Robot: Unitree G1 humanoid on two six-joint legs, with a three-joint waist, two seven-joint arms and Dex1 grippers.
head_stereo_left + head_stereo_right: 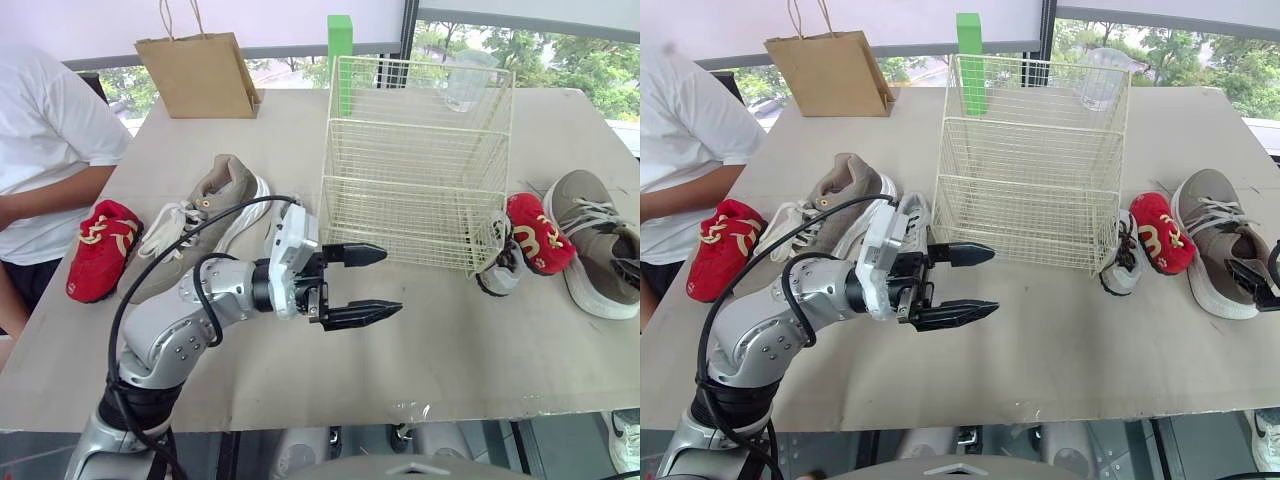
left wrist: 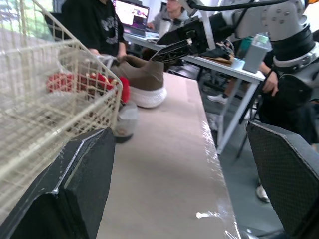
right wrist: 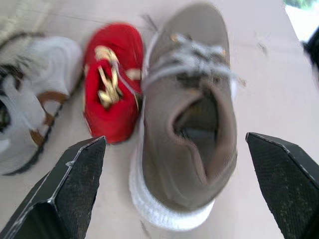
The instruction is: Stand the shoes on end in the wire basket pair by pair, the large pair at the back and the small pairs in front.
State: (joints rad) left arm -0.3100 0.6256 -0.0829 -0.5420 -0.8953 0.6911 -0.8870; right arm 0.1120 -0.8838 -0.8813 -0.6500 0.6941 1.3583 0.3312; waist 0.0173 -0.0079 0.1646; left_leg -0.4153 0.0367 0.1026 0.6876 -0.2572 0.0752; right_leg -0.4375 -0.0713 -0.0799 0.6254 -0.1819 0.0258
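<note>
Trouble first, from the left of the frame. The left red shoe (image 1: 100, 250) and the left brown shoe (image 1: 215, 195) lie flat on the worktop (image 1: 450, 345), close to a seated person (image 1: 45, 130), and any reach back that way crowds that arm. At centre, the left tool (image 1: 392, 281) hangs just in front of the wire basket (image 1: 415, 170). The basket is empty and looks light, so a careless swing could shove it or catch a finger in the mesh. Right of the basket, the grey-white shoe (image 1: 497, 265), the right red shoe (image 1: 540, 235) and the right brown shoe (image 1: 590, 235) lie packed side by side. Red touches brown, so a grab at the big one may drag the little one along or snag the laces. A shoe stood on end could also tip over once let go.

Now the poses. The left arm is bent across the lower middle, its tool pointing right, jaws parted and holding nothing. The right tool (image 3: 175, 137) hovers above the right brown shoe at the far right edge, its fingers spread wide either side of it and gripping nothing yet.
</note>
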